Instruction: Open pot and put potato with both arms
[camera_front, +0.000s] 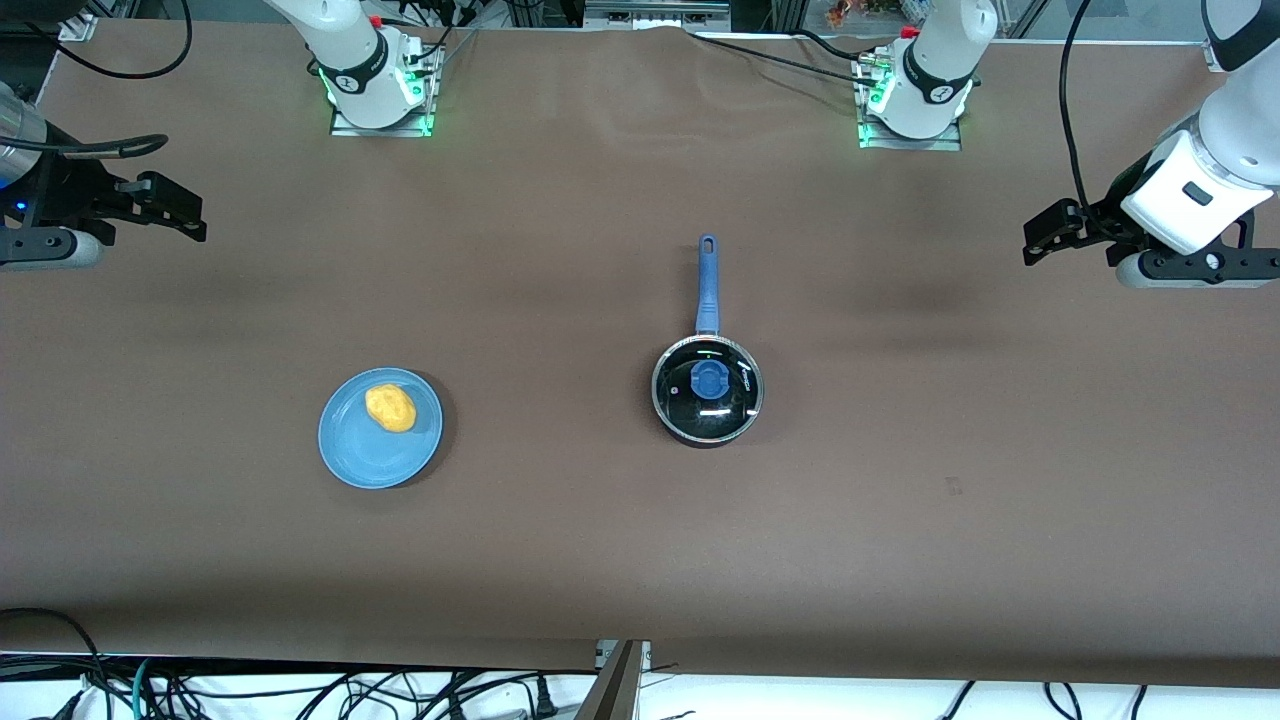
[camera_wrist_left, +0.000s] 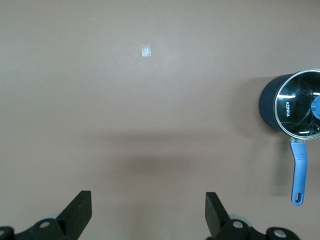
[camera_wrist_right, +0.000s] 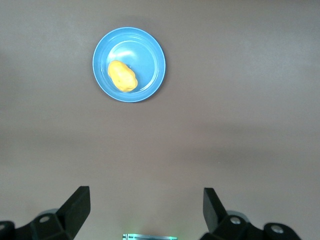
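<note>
The pot (camera_front: 707, 300), black with a long blue handle, stands mid-table with its handle toward the robots' bases. The glass lid (camera_front: 730, 405) with a blue knob (camera_front: 708, 380) sits on it. The potato (camera_front: 390, 408) lies on a blue plate (camera_front: 360, 455) toward the right arm's end. My left gripper (camera_front: 1035, 245) is open and empty, up over the left arm's end of the table; its wrist view (camera_wrist_left: 148, 210) shows the pot (camera_wrist_left: 267, 107) off to one side. My right gripper (camera_front: 195, 215) is open and empty over the right arm's end; its wrist view (camera_wrist_right: 145, 207) shows the potato (camera_wrist_right: 122, 76) on the plate (camera_wrist_right: 147, 60).
A brown cloth covers the table. A small pale tape mark (camera_front: 953, 486) lies on it toward the left arm's end, also in the left wrist view (camera_wrist_left: 146, 50). The arm bases (camera_front: 378, 80) (camera_front: 915, 95) stand along the back edge. Cables hang at the front edge.
</note>
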